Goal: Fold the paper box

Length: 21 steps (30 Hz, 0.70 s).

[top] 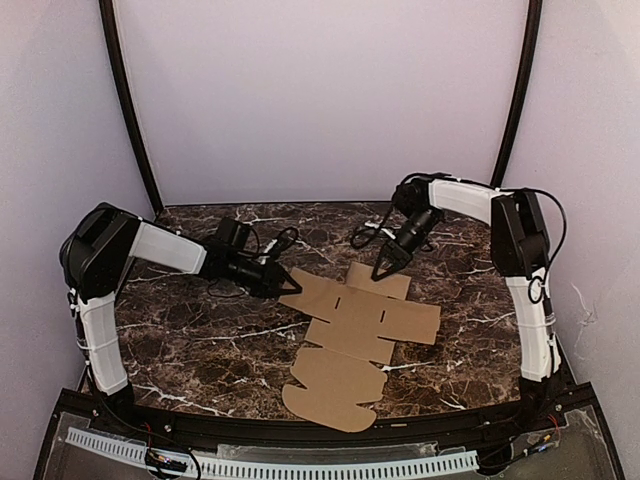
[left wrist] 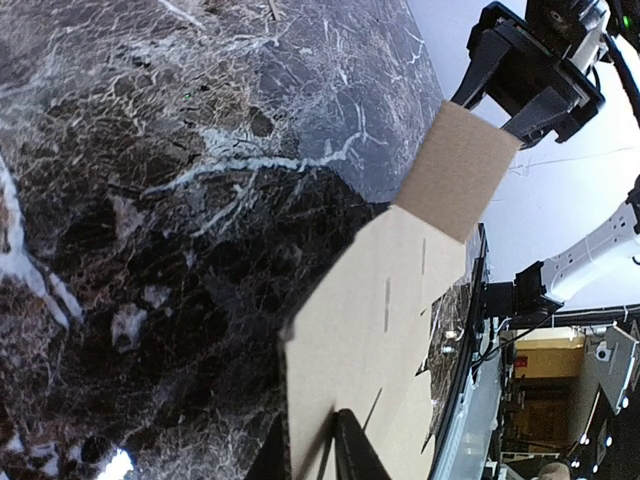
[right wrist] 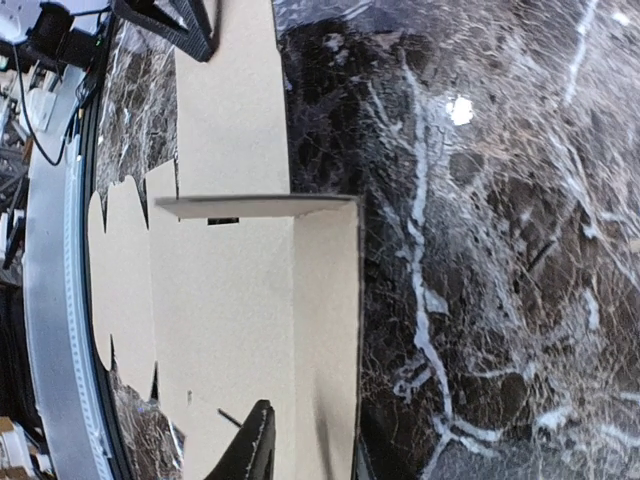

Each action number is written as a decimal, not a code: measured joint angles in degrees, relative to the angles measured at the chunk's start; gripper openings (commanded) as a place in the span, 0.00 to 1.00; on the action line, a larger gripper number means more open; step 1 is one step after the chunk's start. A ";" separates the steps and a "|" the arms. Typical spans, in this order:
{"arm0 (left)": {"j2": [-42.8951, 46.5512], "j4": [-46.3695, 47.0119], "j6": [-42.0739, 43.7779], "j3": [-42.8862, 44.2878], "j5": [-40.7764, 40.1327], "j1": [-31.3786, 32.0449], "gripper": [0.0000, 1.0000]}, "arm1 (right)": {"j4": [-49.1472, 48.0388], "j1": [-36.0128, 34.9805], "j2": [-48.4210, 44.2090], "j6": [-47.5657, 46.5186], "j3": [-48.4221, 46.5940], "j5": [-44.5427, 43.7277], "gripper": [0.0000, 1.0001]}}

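At the box's (top: 350, 325) left flap, my left tool (top: 283, 283) has its jaws drawn narrow around the flap edge. I cannot tell whether they clamp it. My right tool (top: 385, 268) is at the far flap, jaws slightly parted, hold not determinable. The box lies on the desk (top: 200, 340) with its far flap folded up, long axis near-to-far, to the right of the left tool. The fold likely goes toward the near side.
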<state>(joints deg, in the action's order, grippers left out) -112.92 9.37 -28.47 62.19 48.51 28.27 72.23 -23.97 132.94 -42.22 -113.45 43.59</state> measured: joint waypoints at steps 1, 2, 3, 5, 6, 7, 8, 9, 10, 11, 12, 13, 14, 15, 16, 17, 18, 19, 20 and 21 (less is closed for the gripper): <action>-0.13 -0.46 0.26 0.39 0.02 0.00 0.08 | -0.33 0.52 -0.61 0.48 0.48 -0.15 0.46; -0.17 -0.68 0.42 0.63 0.02 -0.02 0.07 | -0.61 1.05 -1.53 1.16 1.01 -0.37 0.47; -0.26 -1.20 0.68 1.07 0.02 -0.02 0.05 | -1.46 1.70 -3.19 1.46 2.08 -1.11 0.47; -0.50 -2.05 0.94 1.95 -0.07 -0.02 0.03 | -3.82 2.36 -7.56 2.82 4.85 -2.64 0.42; -0.66 -2.45 1.03 2.29 -0.07 -0.02 0.02 | -5.31 2.54 -10.14 3.45 6.47 -3.28 0.37; -0.76 -2.75 1.05 2.58 -0.07 -0.02 0.01 | -7.61 2.45 -13.88 4.17 9.09 -4.04 0.32; -0.87 -2.99 1.07 2.73 -0.13 -0.02 0.01 | -9.53 1.97 -16.83 4.83 11.13 -4.48 0.27; -0.98 -3.39 1.07 2.95 -0.15 -0.02 0.01 | -12.02 0.79 -20.59 6.21 13.90 -4.96 0.23; -1.14 -3.78 1.11 3.19 -0.20 -0.02 0.01 | -14.03 -0.83 -23.02 6.82 15.91 -5.16 0.21; -1.33 -4.13 1.18 3.48 -0.31 -0.02 0.01 | -15.72 -2.64 -24.39 7.15 17.49 -5.38 0.19; -1.46 -4.42 1.22 3.58 -0.39 -0.02 0.01 | -17.75 -4.70 -25.14 7.63 19.06 -5.53 0.17; -1.53 -4.81 1.25 3.67 -0.50 -0.02 0.01 | -19.89 -6.75 -25.07 8.39 20.76 -5.79 0.16; -1.60 -5.18 1.27 3.74 -0.57 -0.02 0.01 | -21.35 -8.41 -24.24 8.70 21.94 -5.90 0.15; -1.62 -5.49 1.27 3.82 -0.63 -0.02 0.01 | -22.67 -9.88 -22.86 9.18 23.10 -5.92 0.15; -1.62 -6.05 1.29 4.02 -0.74 -0.02 0.01 | -23.67 -10.80 -21.16 9.77 24.02 -5.97 0.14; -1.62 -6.36 1.29 4.20 -0.76 -0.02 0.01 | -24.44 -11.28 -19.28 10.14 24.74 -6.08 0.14; -1.62 -6.49 1.31 4.35 -0.79 -0.02 0.01 | -25.00 -11.39 -17.33 10.49 25.29 -6.16 0.14; -1.62 -6.51 1.31 4.44 -0.79 -0.02 0.01 | -25.49 -11.34 -15.67 10.93 25.70 -6.29 0.14; -1.62 -6.58 1.33 4.50 -0.81 -0.02 0.01 | -25.77 -11.26 -14.60 11.26 25.97 -6.40 0.14; -1.62 -6.73 1.36 4.57 -0.83 -0.02 0.01 | -25.97 -11.28 -13.79 11.50 26.21 -6.54 0.13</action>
<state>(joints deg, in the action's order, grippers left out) -114.54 2.63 -27.11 66.76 47.68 28.25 46.26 -35.24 119.15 -30.72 -87.24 37.06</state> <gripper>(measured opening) 0.014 0.140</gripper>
